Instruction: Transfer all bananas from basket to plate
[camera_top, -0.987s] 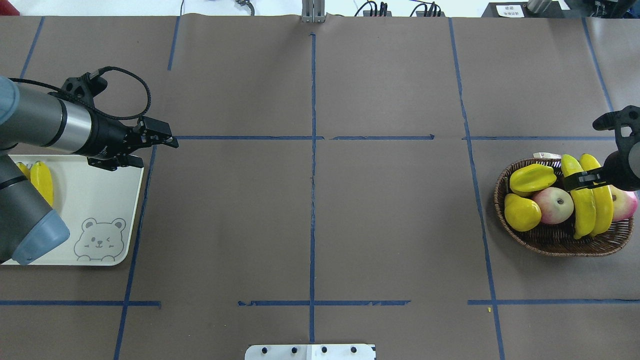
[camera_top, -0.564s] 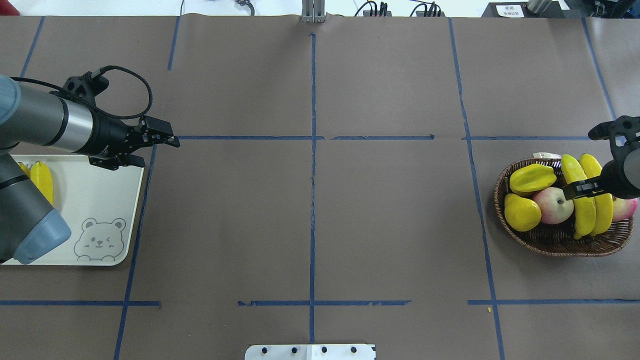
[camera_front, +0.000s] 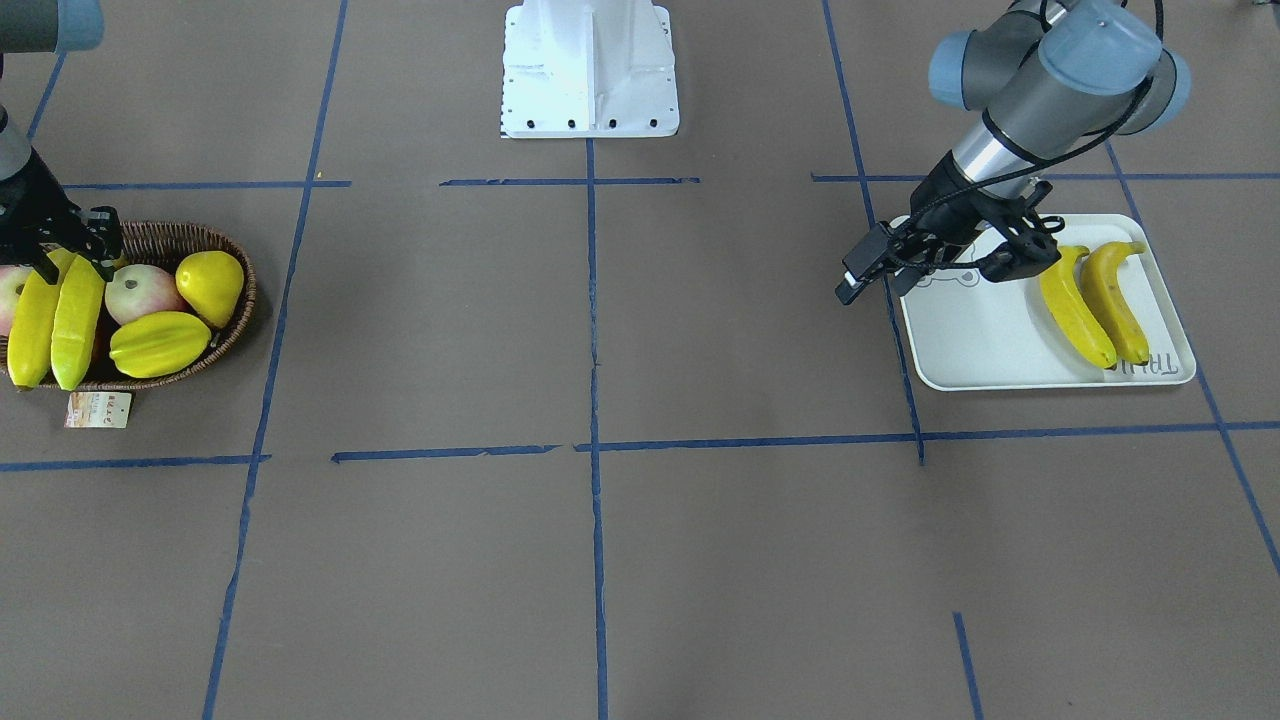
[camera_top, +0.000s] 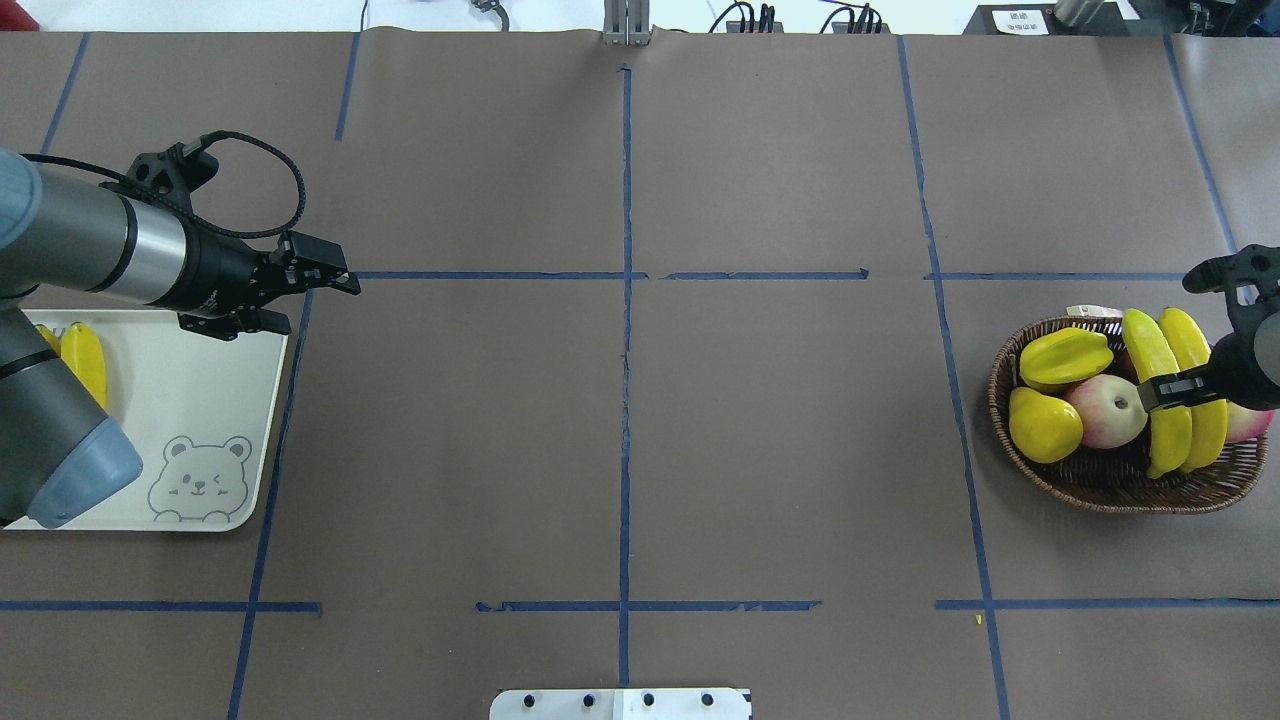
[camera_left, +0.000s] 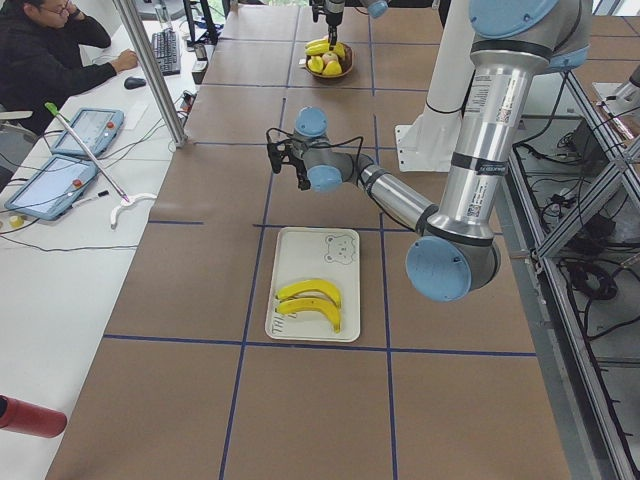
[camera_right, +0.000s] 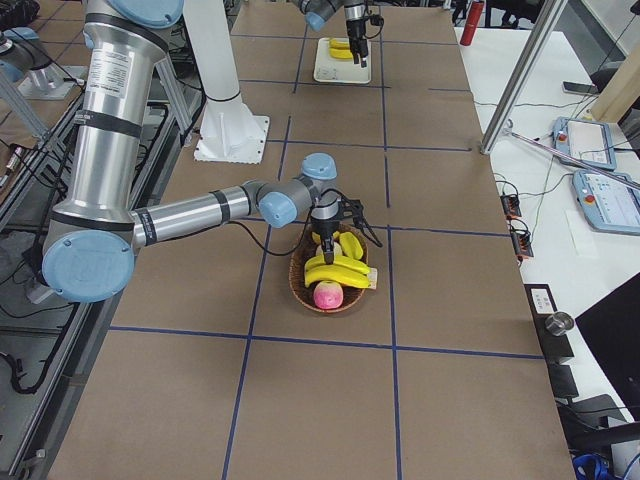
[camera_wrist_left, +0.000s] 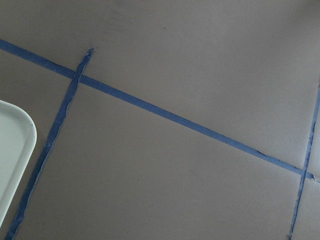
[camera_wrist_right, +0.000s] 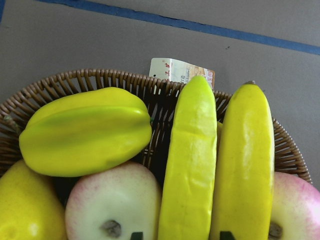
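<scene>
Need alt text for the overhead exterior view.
The right end effector sits low over two bananas in a wicker basket at the right edge, beside a star fruit, a pear and apples. At far left, the left end effector hovers past the corner of a bear-print plate, where a banana shows beside the arm.
</scene>
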